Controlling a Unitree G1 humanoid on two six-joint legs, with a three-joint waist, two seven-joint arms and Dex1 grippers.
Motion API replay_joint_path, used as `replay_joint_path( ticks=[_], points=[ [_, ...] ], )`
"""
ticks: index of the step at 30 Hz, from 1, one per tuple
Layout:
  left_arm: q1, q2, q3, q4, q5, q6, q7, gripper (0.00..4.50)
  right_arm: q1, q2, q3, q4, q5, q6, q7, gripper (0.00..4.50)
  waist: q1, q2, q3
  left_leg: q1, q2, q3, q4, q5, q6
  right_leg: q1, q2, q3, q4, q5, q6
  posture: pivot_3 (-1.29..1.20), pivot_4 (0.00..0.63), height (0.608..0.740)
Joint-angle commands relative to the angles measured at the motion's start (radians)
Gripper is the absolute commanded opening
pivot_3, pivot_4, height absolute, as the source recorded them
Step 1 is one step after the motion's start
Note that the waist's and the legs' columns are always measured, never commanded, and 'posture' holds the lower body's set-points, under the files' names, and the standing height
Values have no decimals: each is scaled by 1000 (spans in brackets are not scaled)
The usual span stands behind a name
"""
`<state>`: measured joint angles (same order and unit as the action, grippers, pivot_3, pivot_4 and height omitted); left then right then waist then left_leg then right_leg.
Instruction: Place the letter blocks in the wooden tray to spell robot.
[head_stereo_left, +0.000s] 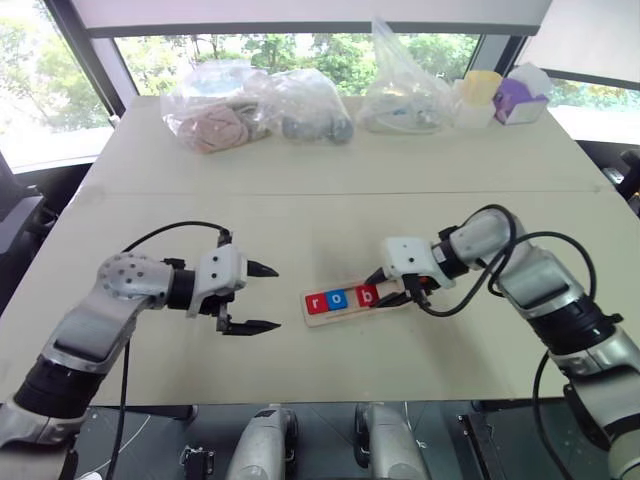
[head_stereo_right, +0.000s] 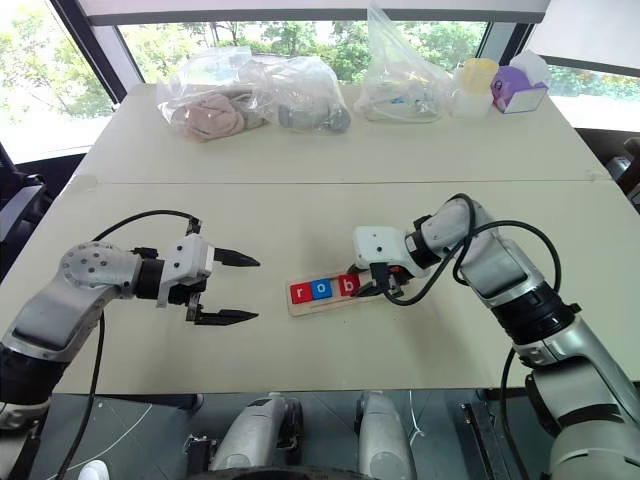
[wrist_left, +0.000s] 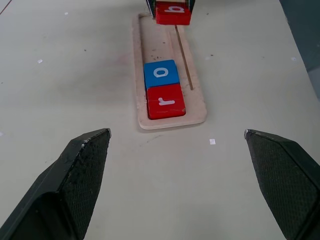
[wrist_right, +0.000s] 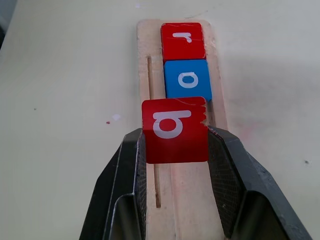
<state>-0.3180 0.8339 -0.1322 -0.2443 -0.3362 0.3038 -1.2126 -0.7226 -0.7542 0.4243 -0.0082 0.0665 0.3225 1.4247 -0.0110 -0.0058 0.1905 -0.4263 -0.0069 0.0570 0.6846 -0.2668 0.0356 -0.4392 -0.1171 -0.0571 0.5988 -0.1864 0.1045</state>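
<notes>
1. the wooden tray lies on the table between the two arms. a red "r" block sits at one end of its groove and a blue "o" block touches it, both flat.
2. the right gripper is clamped on a red "b" block, one finger on each side edge. the block is over the tray just beside the "o", and it looks slightly skewed to the groove; i cannot tell whether it rests on the wood yet.
3. the left gripper hovers near the tray's "r" end with its fingers spread wide and nothing between them.
4. risk: if the "b" is let go while skewed, a corner may catch the groove's lip and leave it tilted or riding up on the "o".
5. risk: pushing it sideways to seat it could shove the "o" and "r", or slide the whole light tray across the table.
6. risk: the fingers straddle the tray, so opening them may nudge its edges.
</notes>
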Motion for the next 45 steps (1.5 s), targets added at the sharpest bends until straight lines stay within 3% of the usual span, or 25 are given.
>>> replay_joint_path(
  ticks=[1, 29, 36, 45],
  points=[
    [3, 11, 28, -41, -6, 6, 13, 4500, -36, 19, 0, 17, -13, -26, 7, 1119, 0, 0, 0, 0, 0, 0, 0, 0, 0, 0, 0, 0, 0, 0, 0, 0, 150, 740],
    [20, 11, 35, -85, -21, 38, 41, 4500, -80, 115, 19, 217, -94, -116, 8, 1119, 0, 0, 0, 1, 0, 0, 0, 1, -1, 0, 1, 0, 1, 0, 0, 0, 150, 740],
    [21, 10, 36, -85, -20, 38, 44, 4500, -89, 117, 18, 224, -98, -118, 12, 4474, 0, 0, 0, 1, 0, 0, 0, 1, -2, 0, 1, 0, 2, 0, 0, 0, 150, 740],
    [16, 5, 30, -82, -18, 36, 49, 4500, -121, 114, -57, 226, -59, -69, -14, 4474, -1, 0, 0, 1, 0, 0, 0, 1, -2, 0, 1, 0, 2, 0, 1, 0, 150, 740]
  ],
)
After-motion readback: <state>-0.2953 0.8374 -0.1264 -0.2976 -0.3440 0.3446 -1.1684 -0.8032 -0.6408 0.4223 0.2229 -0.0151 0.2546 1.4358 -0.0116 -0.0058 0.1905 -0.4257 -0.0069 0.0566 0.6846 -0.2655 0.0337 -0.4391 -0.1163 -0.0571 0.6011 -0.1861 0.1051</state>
